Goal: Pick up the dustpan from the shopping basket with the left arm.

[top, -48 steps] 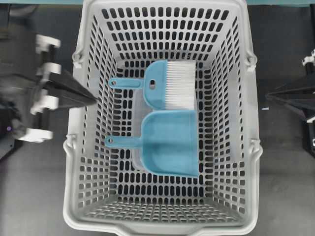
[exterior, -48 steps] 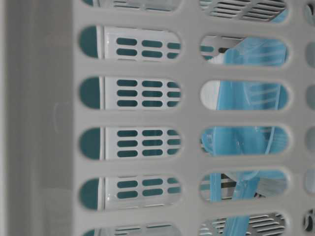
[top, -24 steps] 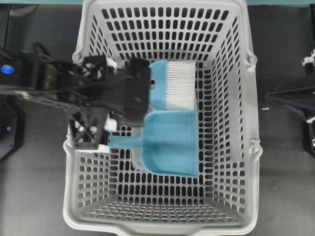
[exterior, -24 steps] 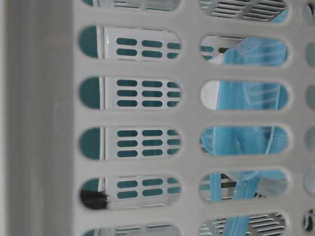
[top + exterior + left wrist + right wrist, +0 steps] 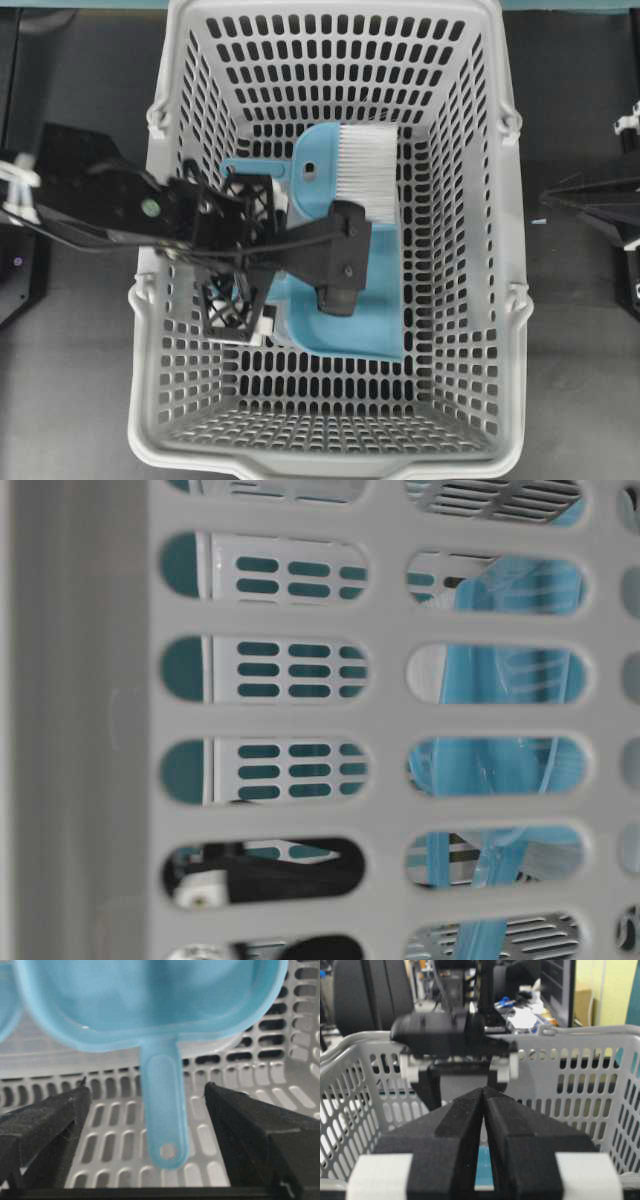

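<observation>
The light blue dustpan (image 5: 372, 318) lies flat on the floor of the grey shopping basket (image 5: 330, 8), partly covered by my left arm. My left gripper (image 5: 240, 255) reaches down inside the basket and stands open. In the left wrist view the dustpan's thin handle (image 5: 162, 1105), with its small hole, lies between the two black fingers (image 5: 55, 1125), apart from both, and the pan (image 5: 150, 1005) lies beyond. My right gripper (image 5: 552, 197) rests outside the basket's right wall, shut (image 5: 483, 1091) and holding nothing.
A blue hand brush with white bristles (image 5: 365, 175) lies just behind the dustpan. The basket's slotted walls (image 5: 280, 1090) slope in on all sides. The table-level view looks through the wall (image 5: 100, 720) at blue plastic (image 5: 500, 680) and a black arm part (image 5: 270, 870).
The left arm has swung from outside the basket's left side over the rim and down inside. Its gripper has gone from shut to open, either side of the dustpan's handle. The right arm has stayed still.
</observation>
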{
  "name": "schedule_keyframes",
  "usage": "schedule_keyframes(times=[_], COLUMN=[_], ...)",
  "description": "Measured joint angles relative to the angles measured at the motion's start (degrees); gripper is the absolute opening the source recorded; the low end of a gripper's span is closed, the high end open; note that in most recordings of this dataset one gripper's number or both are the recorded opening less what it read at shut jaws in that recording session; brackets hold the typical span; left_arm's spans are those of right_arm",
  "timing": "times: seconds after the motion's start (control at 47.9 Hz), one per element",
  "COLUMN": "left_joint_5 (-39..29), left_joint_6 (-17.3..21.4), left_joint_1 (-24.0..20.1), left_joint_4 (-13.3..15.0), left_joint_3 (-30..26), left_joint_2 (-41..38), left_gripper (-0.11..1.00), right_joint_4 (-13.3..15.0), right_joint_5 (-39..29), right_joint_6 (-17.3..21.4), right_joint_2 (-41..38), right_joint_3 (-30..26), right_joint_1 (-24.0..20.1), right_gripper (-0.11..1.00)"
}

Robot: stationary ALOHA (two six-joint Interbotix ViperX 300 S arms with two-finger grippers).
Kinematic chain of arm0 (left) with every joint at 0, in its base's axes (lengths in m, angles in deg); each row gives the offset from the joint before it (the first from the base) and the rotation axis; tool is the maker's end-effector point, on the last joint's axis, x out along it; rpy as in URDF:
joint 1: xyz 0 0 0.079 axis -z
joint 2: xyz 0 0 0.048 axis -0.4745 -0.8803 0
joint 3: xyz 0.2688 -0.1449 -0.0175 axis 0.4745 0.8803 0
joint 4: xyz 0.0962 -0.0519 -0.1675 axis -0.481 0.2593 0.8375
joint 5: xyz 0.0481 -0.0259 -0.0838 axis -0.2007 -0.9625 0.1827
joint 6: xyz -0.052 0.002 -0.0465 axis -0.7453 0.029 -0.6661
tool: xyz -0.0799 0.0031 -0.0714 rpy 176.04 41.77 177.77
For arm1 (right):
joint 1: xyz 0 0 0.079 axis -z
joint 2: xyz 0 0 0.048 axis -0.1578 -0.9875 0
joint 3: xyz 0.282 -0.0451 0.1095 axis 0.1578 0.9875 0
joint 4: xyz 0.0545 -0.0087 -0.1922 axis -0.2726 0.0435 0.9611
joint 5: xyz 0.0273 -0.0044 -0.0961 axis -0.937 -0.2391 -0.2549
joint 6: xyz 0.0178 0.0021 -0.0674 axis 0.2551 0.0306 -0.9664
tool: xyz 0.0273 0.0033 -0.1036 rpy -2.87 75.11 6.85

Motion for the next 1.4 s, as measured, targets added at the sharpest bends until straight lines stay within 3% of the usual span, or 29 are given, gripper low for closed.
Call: schedule_keyframes(times=[0.376, 0.459, 0.584, 0.626, 0.897, 1.21, 1.398], left_joint_5=[1.9, 2.0, 1.3, 1.1, -3.5, -19.4, -23.9], left_joint_6=[-0.4, -0.3, 0.6, 0.8, 0.7, -0.1, -0.5], left_joint_1=[0.3, 0.3, 0.5, 0.5, 0.5, 0.2, -1.2], left_joint_4=[0.0, -0.1, 0.0, 0.0, -0.1, 0.0, -0.1], left_joint_3=[3.6, 3.5, 3.5, 3.5, -2.5, -17.9, -20.5], left_joint_2=[-3.3, -3.3, -3.2, -3.0, 0.8, 3.8, 3.8], left_gripper=[0.84, 0.71, 0.33, 0.28, 0.28, 0.28, 0.28], right_joint_4=[0.0, 0.0, 0.1, 0.0, 0.0, 0.0, 0.0], right_joint_5=[-0.1, 0.0, 0.0, 0.0, -0.1, 0.0, 0.0], right_joint_6=[0.1, 0.0, 0.1, 0.0, 0.0, 0.1, 0.1], right_joint_2=[0.1, 0.1, 0.3, 0.3, 0.6, 1.3, 1.6], right_joint_3=[0.0, 0.0, 0.0, 0.0, 0.1, 0.3, 0.4], right_joint_1=[-0.8, -0.9, -0.9, -0.9, -1.0, -1.0, -1.0], right_gripper=[-0.01, -0.01, -0.01, -0.01, -0.01, -0.01, -0.01])
